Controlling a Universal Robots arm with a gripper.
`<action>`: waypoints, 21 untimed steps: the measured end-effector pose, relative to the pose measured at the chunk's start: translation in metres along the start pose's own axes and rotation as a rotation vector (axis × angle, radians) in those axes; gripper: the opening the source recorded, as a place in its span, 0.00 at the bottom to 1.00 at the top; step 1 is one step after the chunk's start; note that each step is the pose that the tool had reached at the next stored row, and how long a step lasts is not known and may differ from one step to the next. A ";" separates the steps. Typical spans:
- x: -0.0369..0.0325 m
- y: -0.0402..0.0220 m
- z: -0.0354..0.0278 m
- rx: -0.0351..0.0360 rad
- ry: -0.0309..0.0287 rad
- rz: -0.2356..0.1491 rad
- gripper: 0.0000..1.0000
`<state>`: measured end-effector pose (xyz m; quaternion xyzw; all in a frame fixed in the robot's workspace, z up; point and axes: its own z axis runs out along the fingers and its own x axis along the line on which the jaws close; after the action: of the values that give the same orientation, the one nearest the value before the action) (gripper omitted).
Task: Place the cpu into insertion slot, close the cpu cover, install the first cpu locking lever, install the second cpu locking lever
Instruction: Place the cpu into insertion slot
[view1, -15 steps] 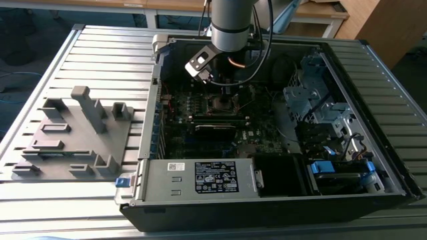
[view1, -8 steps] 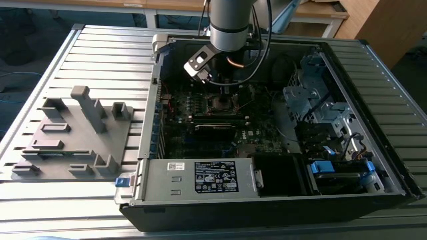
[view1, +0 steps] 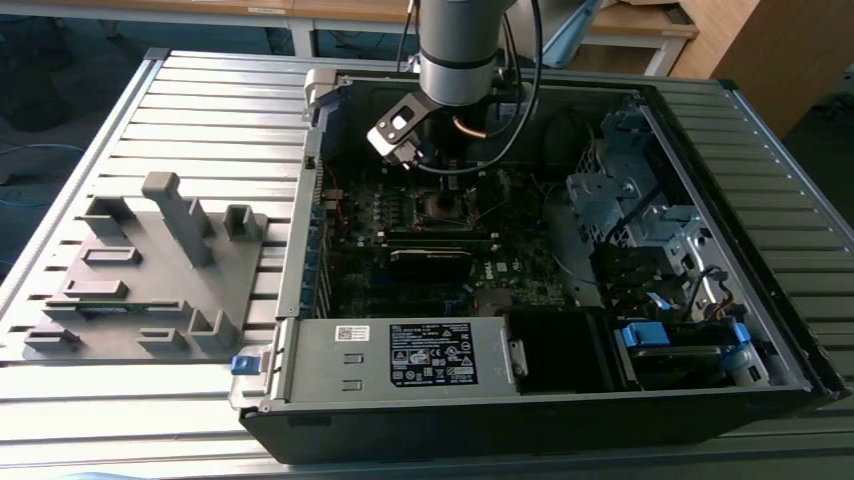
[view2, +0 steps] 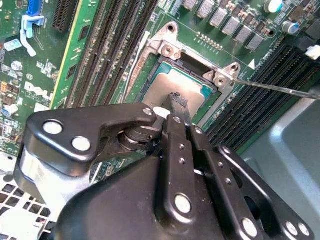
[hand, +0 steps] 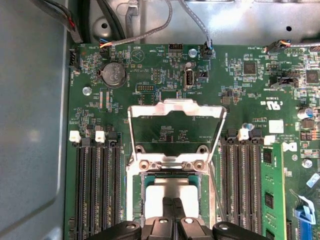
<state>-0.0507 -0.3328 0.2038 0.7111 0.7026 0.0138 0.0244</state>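
In the exterior view, a grey moulded fixture (view1: 147, 270) is seen on the slatted bench (view1: 200, 90) at the exterior view's left. Just beside it, toward the exterior view's right, an open computer case (view1: 534, 410) is laid on its side. The arm (view1: 461, 50) is seen reaching down into the case above the motherboard (view1: 374, 240).

In both wrist views the gripper (hand: 174, 202) (view2: 177, 101) is shown with its fingers drawn together, gripping nothing, and its tips are placed over the cpu (hand: 167, 187) (view2: 170, 85). The cpu is seated flat in the insertion slot (hand: 143, 192) (view2: 172, 62), between banks of long black memory slots (hand: 97, 190).

In the first wrist view the cpu cover (hand: 175, 105) is swung open off the slot, and the green board is visible through its window. In the second wrist view a thin metal rod (view2: 280, 89) is seen slanting out from just beside the slot.
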 end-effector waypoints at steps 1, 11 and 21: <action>0.0000 0.0000 0.0001 -0.0001 0.0000 0.000 0.11; 0.0002 -0.0019 0.0031 -0.0001 0.0009 0.001 0.11; 0.0002 -0.0021 0.0063 0.0001 0.0005 0.001 0.11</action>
<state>-0.0525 -0.3326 0.1973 0.7115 0.7021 0.0140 0.0242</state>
